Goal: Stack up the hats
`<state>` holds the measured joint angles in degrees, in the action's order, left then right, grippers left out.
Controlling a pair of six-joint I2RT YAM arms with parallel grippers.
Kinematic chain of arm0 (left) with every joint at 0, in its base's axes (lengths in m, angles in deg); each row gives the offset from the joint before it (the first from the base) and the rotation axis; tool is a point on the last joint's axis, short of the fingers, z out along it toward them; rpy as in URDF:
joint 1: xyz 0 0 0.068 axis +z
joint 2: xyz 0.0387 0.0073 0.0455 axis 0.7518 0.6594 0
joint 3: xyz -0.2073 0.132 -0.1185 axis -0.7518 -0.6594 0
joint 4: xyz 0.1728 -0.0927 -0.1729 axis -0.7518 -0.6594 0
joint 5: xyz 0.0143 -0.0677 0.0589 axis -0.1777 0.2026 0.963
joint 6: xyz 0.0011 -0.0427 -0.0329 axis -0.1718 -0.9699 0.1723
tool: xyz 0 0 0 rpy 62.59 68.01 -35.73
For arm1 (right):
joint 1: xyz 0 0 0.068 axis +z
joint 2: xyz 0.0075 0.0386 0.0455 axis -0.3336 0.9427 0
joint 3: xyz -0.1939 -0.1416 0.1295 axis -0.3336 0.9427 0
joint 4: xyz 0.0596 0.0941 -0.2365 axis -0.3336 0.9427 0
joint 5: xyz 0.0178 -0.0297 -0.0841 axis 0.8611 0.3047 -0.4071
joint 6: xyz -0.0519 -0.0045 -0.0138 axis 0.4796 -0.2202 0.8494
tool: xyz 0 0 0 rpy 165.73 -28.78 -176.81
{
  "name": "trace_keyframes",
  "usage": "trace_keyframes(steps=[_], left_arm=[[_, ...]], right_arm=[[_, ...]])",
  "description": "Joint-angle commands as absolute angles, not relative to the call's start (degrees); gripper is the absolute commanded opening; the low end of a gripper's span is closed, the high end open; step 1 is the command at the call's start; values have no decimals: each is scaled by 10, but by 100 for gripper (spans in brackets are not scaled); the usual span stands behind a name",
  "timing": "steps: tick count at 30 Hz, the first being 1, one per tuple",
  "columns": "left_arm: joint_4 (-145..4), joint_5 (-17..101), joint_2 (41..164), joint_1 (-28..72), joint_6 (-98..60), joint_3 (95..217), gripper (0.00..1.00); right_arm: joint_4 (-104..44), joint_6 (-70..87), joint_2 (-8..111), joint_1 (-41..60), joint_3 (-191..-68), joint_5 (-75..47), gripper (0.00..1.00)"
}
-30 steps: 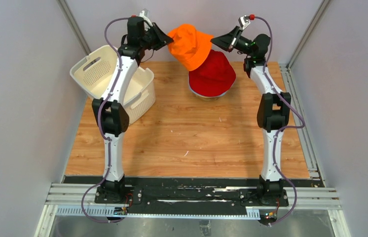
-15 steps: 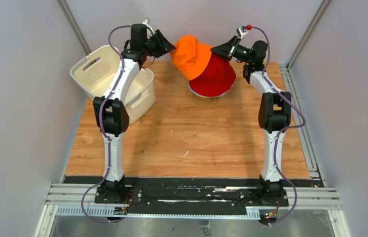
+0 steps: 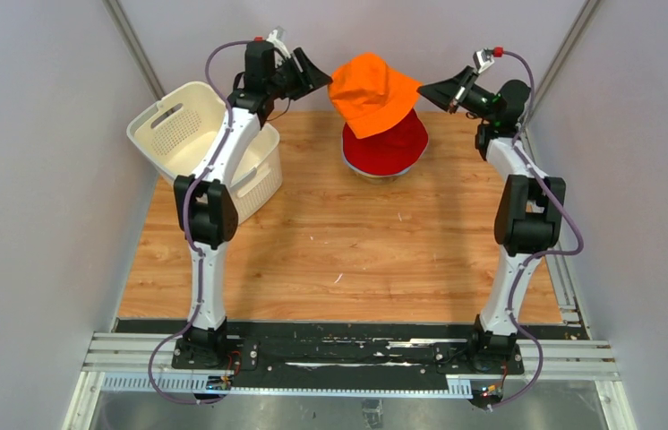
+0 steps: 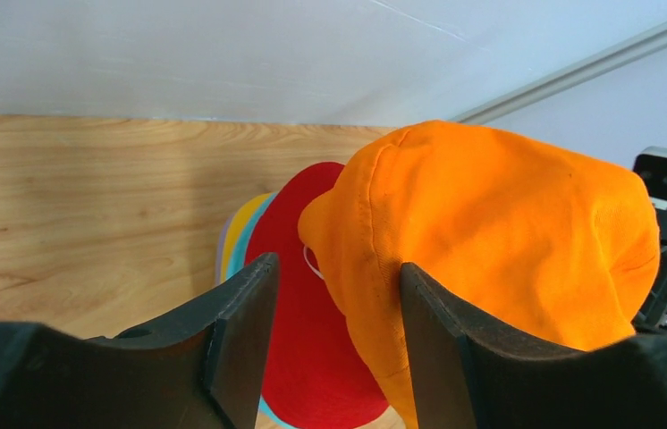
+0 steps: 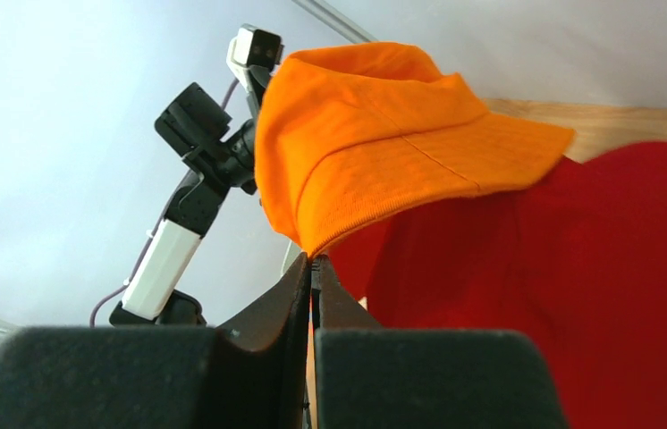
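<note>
An orange hat (image 3: 373,90) hangs tilted over the red hat (image 3: 386,149), which tops a pile at the back of the table. My right gripper (image 3: 423,90) is shut on the orange brim's right corner, and the right wrist view shows the brim pinched at the gripper (image 5: 313,259) tips, with the orange hat (image 5: 384,152) above the red hat (image 5: 598,295). My left gripper (image 3: 321,72) stands open just left of the hat. In its wrist view, the left gripper (image 4: 337,265) frames the orange hat's (image 4: 509,223) edge without clamping it. Under the red hat (image 4: 312,349), yellow and teal brims (image 4: 239,234) peek out.
A white perforated basket (image 3: 183,134) stands upright at the back left, beside the left arm. Grey walls close in behind and at both sides. Bare wooden tabletop (image 3: 339,242) stretches in front of the hat pile.
My left gripper has opened and let go of the orange hat. The right gripper, still holding the brim, has drawn the hat rightwards over the red hat.
</note>
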<state>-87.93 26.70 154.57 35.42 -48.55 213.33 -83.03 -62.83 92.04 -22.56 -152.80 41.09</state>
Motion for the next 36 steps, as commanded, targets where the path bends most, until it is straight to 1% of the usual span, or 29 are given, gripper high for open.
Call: trace_keyframes(steps=[1, 7, 13, 19, 22, 28, 31, 36], left_arm=[[-857, 261, 1524, 349, -482, 2142, 57], [-862, 268, 1504, 349, -468, 2132, 57], [-869, 277, 1486, 349, -450, 2114, 58], [-866, 256, 1497, 343, -458, 2124, 59], [-864, 253, 1503, 338, -458, 2128, 63], [-823, 221, 1518, 328, -479, 2140, 64], [-817, 215, 1524, 319, -480, 2151, 68], [-801, 188, 1545, 304, -494, 2176, 68]], right_arm=[[-880, -613, 873, -255, -1464, 425, 1], [-888, -605, 871, -272, -1420, 424, 1], [-893, -613, 898, -289, -1441, 421, 1], [-893, -624, 910, -294, -1469, 424, 1], [-896, -622, 905, -294, -1461, 426, 1], [-910, -625, 898, -294, -1435, 432, 1], [-914, -623, 895, -295, -1423, 433, 1], [-925, -629, 899, -299, -1419, 435, 1]])
